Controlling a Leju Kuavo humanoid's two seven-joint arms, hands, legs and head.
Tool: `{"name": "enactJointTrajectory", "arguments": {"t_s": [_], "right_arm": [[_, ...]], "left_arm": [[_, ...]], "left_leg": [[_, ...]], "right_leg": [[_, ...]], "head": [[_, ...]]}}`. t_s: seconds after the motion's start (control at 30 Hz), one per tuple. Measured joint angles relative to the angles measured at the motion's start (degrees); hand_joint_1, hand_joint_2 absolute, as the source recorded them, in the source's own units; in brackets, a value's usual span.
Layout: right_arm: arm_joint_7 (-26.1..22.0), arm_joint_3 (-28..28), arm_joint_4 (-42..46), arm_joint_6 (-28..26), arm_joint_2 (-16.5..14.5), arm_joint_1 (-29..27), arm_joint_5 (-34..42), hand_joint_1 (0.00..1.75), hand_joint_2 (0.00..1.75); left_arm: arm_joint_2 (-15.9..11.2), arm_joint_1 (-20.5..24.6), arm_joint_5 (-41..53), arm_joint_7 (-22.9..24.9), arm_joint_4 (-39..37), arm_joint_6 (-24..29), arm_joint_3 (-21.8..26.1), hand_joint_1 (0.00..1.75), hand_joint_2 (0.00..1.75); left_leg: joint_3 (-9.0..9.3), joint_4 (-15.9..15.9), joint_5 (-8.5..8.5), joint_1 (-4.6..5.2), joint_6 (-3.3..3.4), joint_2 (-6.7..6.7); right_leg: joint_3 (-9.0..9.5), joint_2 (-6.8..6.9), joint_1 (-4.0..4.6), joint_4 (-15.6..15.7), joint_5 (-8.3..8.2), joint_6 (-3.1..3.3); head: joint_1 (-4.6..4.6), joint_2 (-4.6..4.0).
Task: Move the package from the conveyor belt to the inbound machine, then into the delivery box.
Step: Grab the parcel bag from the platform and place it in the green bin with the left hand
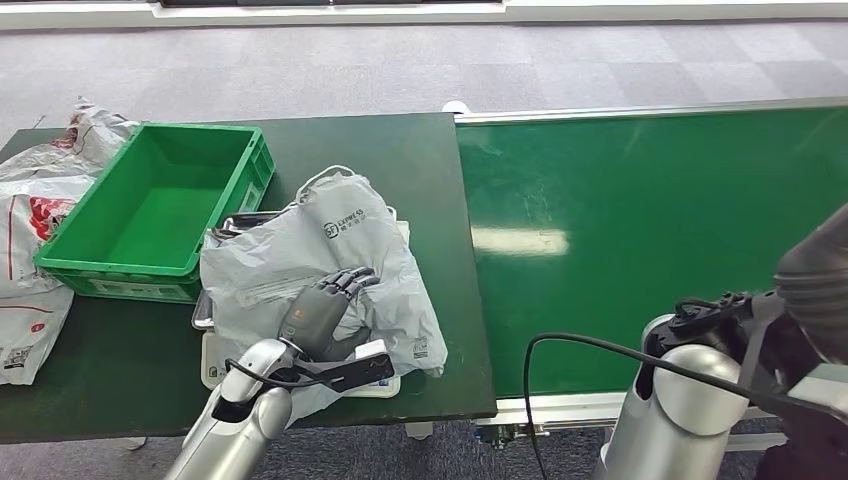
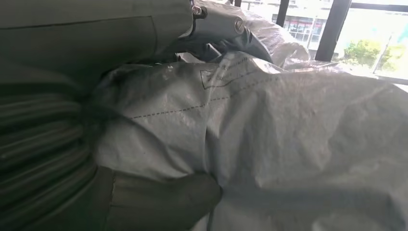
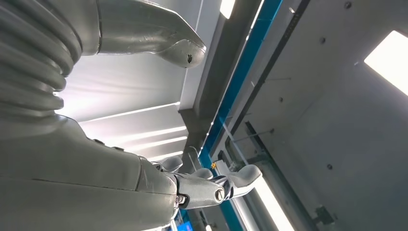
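Beside the green plastic crate [image 1: 150, 215], the left hand [image 1: 322, 308] presses curled fingers into the crumpled grey plastic package [image 1: 330, 260]; the right hand [image 3: 159, 110] is spread, empty.

Package [image 1: 330, 255] hides inbound machine [image 1: 215, 352] mostly.

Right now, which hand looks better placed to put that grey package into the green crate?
The left hand: it already rests on the grey package, beside the green crate. The right hand points up towards the ceiling, holding nothing.
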State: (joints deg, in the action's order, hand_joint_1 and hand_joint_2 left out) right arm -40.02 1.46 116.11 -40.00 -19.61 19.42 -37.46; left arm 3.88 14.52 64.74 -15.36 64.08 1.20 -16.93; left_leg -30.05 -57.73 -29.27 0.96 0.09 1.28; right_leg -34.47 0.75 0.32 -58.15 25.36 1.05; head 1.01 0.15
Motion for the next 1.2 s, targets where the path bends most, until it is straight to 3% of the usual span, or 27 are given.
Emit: {"name": "enactJointTrajectory", "arguments": {"t_s": [0.6, 0.77, 1.0, 1.2], "right_arm": [[0.0, 0.2, 2.3, 0.0, 0.3, -1.2, -0.1, 0.0, 1.75], [0.0, 0.2, 2.2, 0.0, 0.3, -1.3, -0.2, 0.0, 1.75], [0.0, 0.2, 0.3, 0.1, 0.4, -1.3, 0.4, 0.0, 1.75], [0.0, 0.2, -1.8, 0.1, 0.4, -1.3, 0.6, 0.0, 1.75]], "left_arm": [[0.2, 2.3, 2.0, 2.7, -2.6, 3.9, -1.3, 1.75, 1.75], [0.1, 1.4, -6.3, -2.5, 0.8, 5.1, -0.1, 1.75, 1.75], [0.1, -0.5, -23.4, -11.2, 8.9, 3.4, 5.1, 1.75, 1.75], [0.2, -1.1, -30.2, -14.6, 12.2, 2.1, 8.4, 1.75, 1.75]], "left_leg": [[0.04, 0.0, 0.02, -0.01, -0.01, 0.01], [-0.01, 0.0, 0.03, -0.02, -0.03, -0.01], [-0.08, 0.0, 0.03, -0.04, -0.03, -0.05], [-0.07, 0.0, 0.03, -0.03, -0.03, -0.07]], "right_leg": [[0.04, 0.0, 0.01, 0.0, -0.02, 0.01], [0.03, 0.01, 0.01, 0.0, -0.02, 0.02], [0.0, 0.02, 0.01, 0.0, -0.01, 0.02], [0.0, 0.02, 0.01, 0.0, -0.01, 0.02]], "head": [[0.0, 0.0], [0.0, 0.0], [-0.01, 0.0], [-0.01, 0.0]]}}
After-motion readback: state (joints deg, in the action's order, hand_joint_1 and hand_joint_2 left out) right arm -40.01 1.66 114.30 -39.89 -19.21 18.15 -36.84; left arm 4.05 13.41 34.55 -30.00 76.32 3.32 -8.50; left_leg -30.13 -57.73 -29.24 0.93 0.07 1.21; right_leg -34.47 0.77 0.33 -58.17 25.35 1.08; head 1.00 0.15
